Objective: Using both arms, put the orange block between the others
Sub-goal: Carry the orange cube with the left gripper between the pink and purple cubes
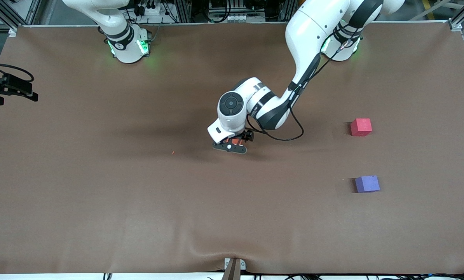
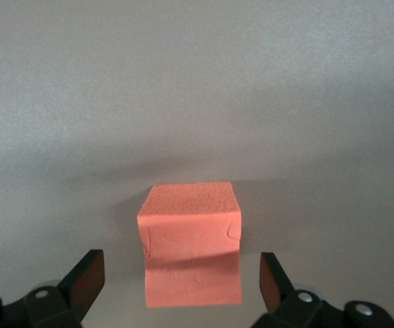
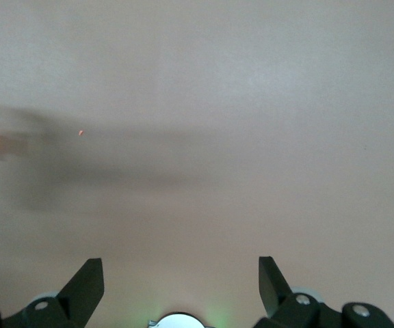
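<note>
Two arms: left gripper (image 2: 176, 277) jaws open astride orange block (image 2: 191, 242), pre-grasp; next close, lift. Right gripper (image 3: 180, 277) open, waiting.

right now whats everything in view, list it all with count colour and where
orange block: 1, orange, on the table near its middle, between the open fingers of the left gripper
red block: 1, pinkish-red, toward the left arm's end of the table, farther from the front camera than the purple block
purple block: 1, purple-blue, same end, nearer to the front camera
orange speck: 1, tiny, on the table beside the orange block, toward the right arm's end
table: 1, brown mat surface
left gripper: 1, black, open, down around the orange block, not closed on it
right gripper: 1, black, open, holding nothing, over bare mat; this arm waits
</note>
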Robot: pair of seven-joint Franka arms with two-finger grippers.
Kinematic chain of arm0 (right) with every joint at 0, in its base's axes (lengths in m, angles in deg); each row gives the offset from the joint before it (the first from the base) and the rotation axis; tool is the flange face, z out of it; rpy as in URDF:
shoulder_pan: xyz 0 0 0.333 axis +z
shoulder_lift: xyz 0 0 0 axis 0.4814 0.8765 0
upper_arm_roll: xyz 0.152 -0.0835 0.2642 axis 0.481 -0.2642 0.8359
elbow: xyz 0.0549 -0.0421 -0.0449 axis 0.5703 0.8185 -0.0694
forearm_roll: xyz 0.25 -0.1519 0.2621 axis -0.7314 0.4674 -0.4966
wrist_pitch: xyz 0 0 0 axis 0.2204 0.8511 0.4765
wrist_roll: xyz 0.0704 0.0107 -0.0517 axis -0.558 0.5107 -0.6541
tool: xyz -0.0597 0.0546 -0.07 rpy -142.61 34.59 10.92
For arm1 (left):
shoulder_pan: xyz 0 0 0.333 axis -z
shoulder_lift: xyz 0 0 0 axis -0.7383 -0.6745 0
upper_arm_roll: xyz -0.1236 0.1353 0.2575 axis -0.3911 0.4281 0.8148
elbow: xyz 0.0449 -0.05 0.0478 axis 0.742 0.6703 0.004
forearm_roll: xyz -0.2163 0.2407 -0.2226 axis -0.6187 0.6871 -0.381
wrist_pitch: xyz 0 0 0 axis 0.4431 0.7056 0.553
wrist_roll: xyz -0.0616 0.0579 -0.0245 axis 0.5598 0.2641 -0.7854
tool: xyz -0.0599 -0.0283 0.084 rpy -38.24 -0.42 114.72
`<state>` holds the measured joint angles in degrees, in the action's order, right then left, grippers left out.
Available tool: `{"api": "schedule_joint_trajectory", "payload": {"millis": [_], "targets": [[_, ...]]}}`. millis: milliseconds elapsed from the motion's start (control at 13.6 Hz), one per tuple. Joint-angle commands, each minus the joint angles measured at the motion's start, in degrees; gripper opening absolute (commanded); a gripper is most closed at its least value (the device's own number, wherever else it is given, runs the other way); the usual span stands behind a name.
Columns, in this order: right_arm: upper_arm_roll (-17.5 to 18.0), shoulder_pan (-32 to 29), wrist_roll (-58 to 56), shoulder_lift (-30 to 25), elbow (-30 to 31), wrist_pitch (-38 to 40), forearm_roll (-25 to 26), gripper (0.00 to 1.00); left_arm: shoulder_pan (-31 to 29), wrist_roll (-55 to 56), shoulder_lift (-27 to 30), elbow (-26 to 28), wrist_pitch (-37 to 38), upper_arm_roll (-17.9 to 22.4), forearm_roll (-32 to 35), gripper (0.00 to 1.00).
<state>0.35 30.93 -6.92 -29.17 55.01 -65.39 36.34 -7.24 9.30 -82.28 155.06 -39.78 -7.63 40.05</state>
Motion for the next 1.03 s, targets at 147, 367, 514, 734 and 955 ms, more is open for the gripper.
{"api": "schedule_joint_trajectory", "payload": {"millis": [147,367,514,734,955], "targets": [[0.2,0.0,-0.6,-0.1,1.1,-0.4,3.8,1.00,1.6,6.1,-2.4,-1.6,-2.2,0.4,1.7,0.90],[0.3,0.4,-0.3,-0.1,1.7,-2.0,3.2,1.00,1.4,9.6,-2.1,-1.2,-2.1,0.4,1.9,0.09],[0.3,0.0,-0.2,-0.1,2.2,-2.1,2.0,1.00,-0.1,9.5,-0.4,-0.8,-0.6,1.6,1.9,0.00],[0.3,-0.1,-0.1,-0.1,2.1,-2.1,1.2,1.00,-7.4,6.9,7.9,-0.5,8.9,2.0,1.9,0.00],[0.2,-0.1,-0.3,-0.1,2.1,-1.7,0.8,1.00,-18.4,-5.7,16.8,5.2,14.8,1.7,1.3,0.00]]}}
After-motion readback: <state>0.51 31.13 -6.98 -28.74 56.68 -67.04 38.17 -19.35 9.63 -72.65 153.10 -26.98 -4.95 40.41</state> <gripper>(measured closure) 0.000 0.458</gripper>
